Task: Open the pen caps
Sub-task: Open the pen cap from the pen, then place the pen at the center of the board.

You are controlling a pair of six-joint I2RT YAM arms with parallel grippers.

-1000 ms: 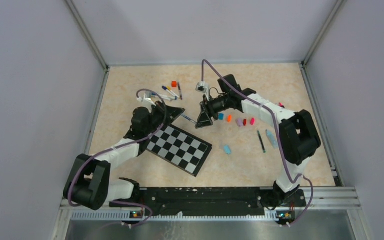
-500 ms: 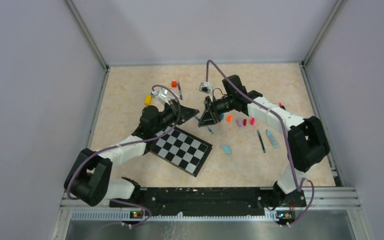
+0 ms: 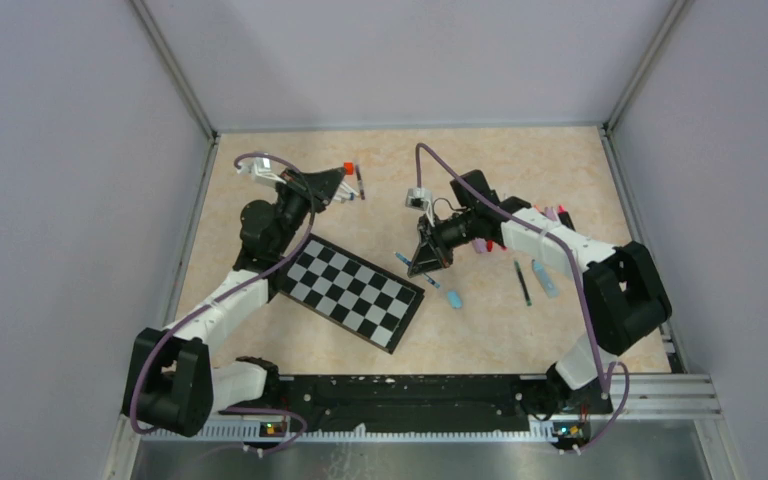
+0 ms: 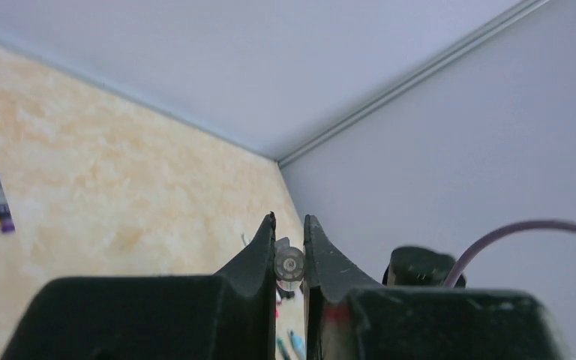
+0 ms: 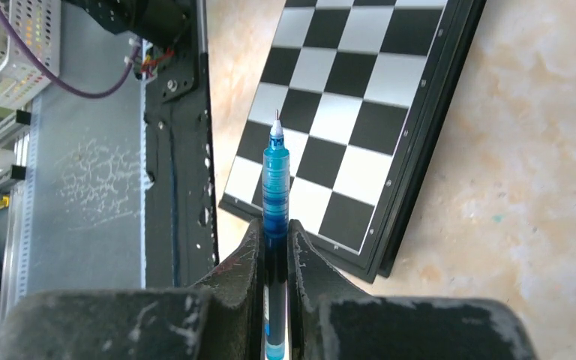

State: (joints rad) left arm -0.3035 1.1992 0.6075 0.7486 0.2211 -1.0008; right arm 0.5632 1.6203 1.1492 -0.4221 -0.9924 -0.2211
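The table [image 3: 260,200] is walled at 9, 12 and 3 o'clock, with the arm bases along its 6 o'clock edge. The chessboard [image 3: 350,290] lies skewed left of centre, one corner pointing toward 4 o'clock.

The right gripper [image 5: 274,225] hangs just off the board's far-right edge. Its fingers are clamped tight on a teal pen [image 5: 275,172]. Seen from above, the pen's long axis runs from 10 to 4 o'clock. Its bare tip is at the 10 o'clock end and sticks out past the fingertips toward the board's edge. The other end shows at 4 o'clock of the fingers.

The left gripper [image 4: 290,223] is up at 11 o'clock on the table, well apart from the right one, with bare table between them. Its fingers are nearly closed and pinch a pale cap [image 4: 289,265]. The cap sits just behind the fingertips, seen end-on as a small round disc with its axis toward the wrist camera. Whether its mouth or its closed end faces the lens I cannot tell. An orange-red cube [image 3: 348,167] and a dark pen [image 3: 360,183] lie close by, at 1 to 2 o'clock of this gripper.

A light-blue cap [image 3: 454,299] lies on the table near the right gripper, at its 4 o'clock, with its axis running roughly 11 to 5. Farther toward 3 o'clock, a black pen [image 3: 522,282] and a pale blue pen [image 3: 543,277] lie side by side, short of the right wall.
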